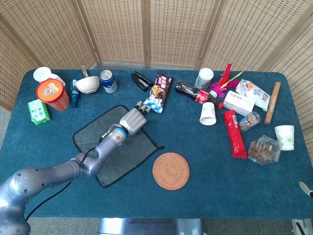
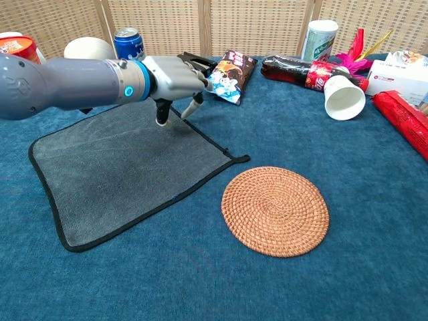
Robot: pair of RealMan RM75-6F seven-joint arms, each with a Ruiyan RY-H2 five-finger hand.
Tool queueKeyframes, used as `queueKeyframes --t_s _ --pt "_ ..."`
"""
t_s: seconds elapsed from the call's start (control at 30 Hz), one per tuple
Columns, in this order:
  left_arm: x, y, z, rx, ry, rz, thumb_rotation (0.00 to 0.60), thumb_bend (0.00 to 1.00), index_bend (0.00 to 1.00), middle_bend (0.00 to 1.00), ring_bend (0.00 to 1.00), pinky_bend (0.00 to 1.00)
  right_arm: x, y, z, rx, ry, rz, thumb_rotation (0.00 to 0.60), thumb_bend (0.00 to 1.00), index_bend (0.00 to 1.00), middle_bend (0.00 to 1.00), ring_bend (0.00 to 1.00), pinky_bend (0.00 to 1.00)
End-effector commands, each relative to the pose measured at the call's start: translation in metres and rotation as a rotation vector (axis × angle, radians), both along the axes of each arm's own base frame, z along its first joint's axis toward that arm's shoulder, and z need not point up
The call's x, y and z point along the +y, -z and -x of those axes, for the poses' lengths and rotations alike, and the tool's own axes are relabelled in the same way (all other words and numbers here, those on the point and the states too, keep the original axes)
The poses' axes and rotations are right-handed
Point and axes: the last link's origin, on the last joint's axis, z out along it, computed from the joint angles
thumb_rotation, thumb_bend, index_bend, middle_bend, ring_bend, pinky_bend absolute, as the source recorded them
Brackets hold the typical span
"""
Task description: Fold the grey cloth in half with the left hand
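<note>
The grey cloth (image 1: pixel 136 148) (image 2: pixel 127 174) with a black hem lies flat and unfolded on the blue table, left of centre. My left hand (image 1: pixel 134 120) (image 2: pixel 175 75) hangs over its far right corner, palm down and fingers (image 2: pixel 193 107) pointing down and apart. The thumb tip touches or nearly touches the cloth just inside the far edge. It holds nothing. The forearm crosses above the cloth from the near left. Only a fingertip of my right hand shows, at the right edge of the head view.
A round woven coaster (image 1: pixel 170 170) (image 2: pixel 275 210) lies just right of the cloth. Beyond the hand are a snack packet (image 1: pixel 159 92) (image 2: pixel 231 70), a blue can (image 1: pixel 108 81) (image 2: pixel 129 45), a white bowl (image 1: pixel 87 84) and a tipped paper cup (image 2: pixel 344 97).
</note>
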Motion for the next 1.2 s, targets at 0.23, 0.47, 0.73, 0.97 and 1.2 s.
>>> queueKeyframes --t_s 0.23,0.47,0.73,0.97,1.2 --pt "0.0013 -0.0053 0.0041 0.008 -0.008 0.020 0.600 0.34 0.28 0.00 0.00 0.09 0.0002 -0.0001 -0.0005 0.000 0.000 0.001 0.600 0.00 0.00 0.00 0.00 0.00" --pt "-0.0018 0.0000 0.0034 0.018 0.000 0.034 0.600 0.33 0.30 0.00 0.00 0.09 0.0007 -0.0001 -0.0009 -0.002 -0.002 0.002 0.600 0.00 0.00 0.00 0.00 0.00" --pt "-0.0034 0.0022 0.0052 0.022 0.000 0.039 0.600 0.33 0.38 0.00 0.00 0.10 0.0004 -0.0003 -0.0006 -0.004 -0.003 0.002 0.600 0.00 0.00 0.00 0.00 0.00" --pt "-0.0028 0.0013 0.0088 0.026 -0.005 0.034 0.600 0.33 0.44 0.00 0.00 0.10 0.0003 0.0001 -0.0010 -0.002 -0.005 0.000 0.600 0.00 0.00 0.00 0.00 0.00" --pt "-0.0038 0.0023 0.0076 0.021 -0.003 0.034 0.600 0.34 0.45 0.00 0.00 0.10 0.0008 0.0002 -0.0014 -0.004 -0.007 0.000 0.600 0.00 0.00 0.00 0.00 0.00"
